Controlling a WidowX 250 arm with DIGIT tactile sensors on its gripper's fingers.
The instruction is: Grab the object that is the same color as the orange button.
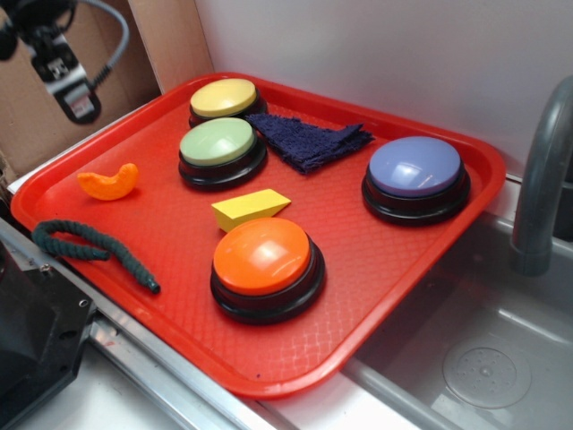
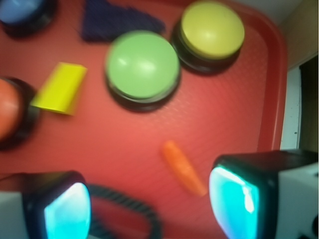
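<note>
The object, a small glossy orange crescent (image 1: 108,182), lies on the left part of the red tray (image 1: 358,296). In the wrist view it shows as a blurred orange sliver (image 2: 183,168) just ahead of my right finger (image 2: 239,199). The orange button (image 1: 262,258) stands at the tray's front middle, and its edge shows at the wrist view's left side (image 2: 9,112). My gripper (image 2: 149,209) hovers above the tray's left end, open, with nothing between its fingers. In the exterior view a gripper finger and its cable (image 1: 67,79) show, high above the crescent.
A yellow wedge (image 1: 251,209), green button (image 1: 219,148), yellow button (image 1: 224,98), purple button (image 1: 415,170) and dark blue cloth (image 1: 309,141) share the tray. A dark green rope (image 1: 89,246) lies near the front left edge. A sink (image 1: 483,358) and faucet (image 1: 542,179) stand right.
</note>
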